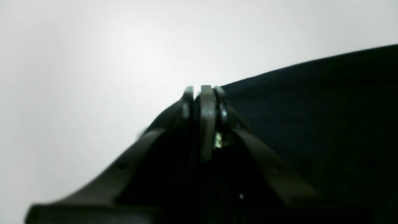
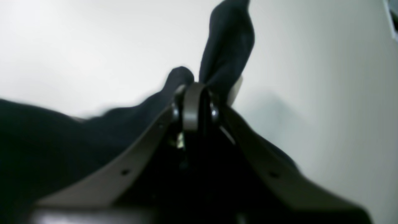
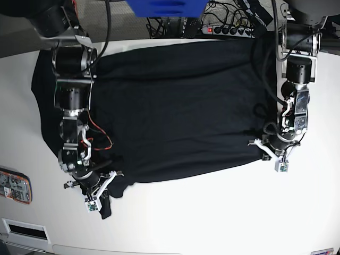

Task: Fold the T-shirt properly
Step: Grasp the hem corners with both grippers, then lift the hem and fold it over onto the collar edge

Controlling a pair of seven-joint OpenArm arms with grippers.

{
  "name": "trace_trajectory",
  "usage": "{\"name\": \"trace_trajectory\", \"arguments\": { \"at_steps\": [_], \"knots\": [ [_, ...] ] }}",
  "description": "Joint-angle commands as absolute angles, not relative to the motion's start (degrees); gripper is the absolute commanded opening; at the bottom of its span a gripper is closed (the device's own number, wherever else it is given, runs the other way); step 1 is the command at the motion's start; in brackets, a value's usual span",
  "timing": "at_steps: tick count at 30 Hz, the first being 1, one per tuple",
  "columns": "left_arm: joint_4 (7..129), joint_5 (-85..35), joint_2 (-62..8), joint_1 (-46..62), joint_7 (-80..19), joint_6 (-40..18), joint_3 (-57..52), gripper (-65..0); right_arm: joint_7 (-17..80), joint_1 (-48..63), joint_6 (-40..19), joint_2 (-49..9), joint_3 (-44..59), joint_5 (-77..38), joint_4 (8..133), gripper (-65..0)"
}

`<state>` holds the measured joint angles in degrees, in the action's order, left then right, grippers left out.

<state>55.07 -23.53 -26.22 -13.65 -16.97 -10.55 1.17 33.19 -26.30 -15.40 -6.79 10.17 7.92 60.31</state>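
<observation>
The T-shirt (image 3: pixel 175 106) lies spread on the white bench (image 3: pixel 212 212), covering most of its middle and far part in the base view, with 1 edge reaching the far side near the power strip (image 3: pixel 231 29).

Right gripper (image 2: pixel 194 93): jaws together, clamped on a fold of the T-shirt. In the right wrist view the black cloth bunches around the tips, and 1 flap stands up beyond them. A small pale patch shows just right of the tips; what it is cannot be told. In the base view this gripper sits at the near left corner of the cloth, where a dark tail of fabric hangs toward the near edge.

Left gripper (image 1: pixel 205 93): jaws together at the T-shirt's right edge. In the left wrist view the cloth lies flat to the right of the tips and meets them. Cloth is pinched between them.

A flat printed item (image 3: pixel 15 186) lies at the left edge of the bench, well apart from the cloth. A blue object (image 3: pixel 167 8) sits beyond the far edge.
</observation>
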Motion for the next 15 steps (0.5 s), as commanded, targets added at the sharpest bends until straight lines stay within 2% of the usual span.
{"name": "trace_trajectory", "arguments": {
  "at_steps": [1, 7, 15],
  "knots": [
    [57.1, -22.37, -27.21, -12.35, -18.51, -9.36, -0.57, -65.0, 32.57, -26.07, -15.16, -7.25, 10.42, 7.96, 63.08, -65.0],
    [72.75, -22.2, -25.8, -2.33, -18.51, -9.36, -6.02, -65.0, 32.48, -18.07, -15.16, -7.25, 10.42, 7.96, 72.57, -65.0],
    [85.05, -22.2, -25.8, 5.85, -18.59, -9.36, -13.67, -65.0, 32.57, -12.09, -15.16, -7.34, 10.51, 8.04, 82.24, -65.0]
  ]
}}
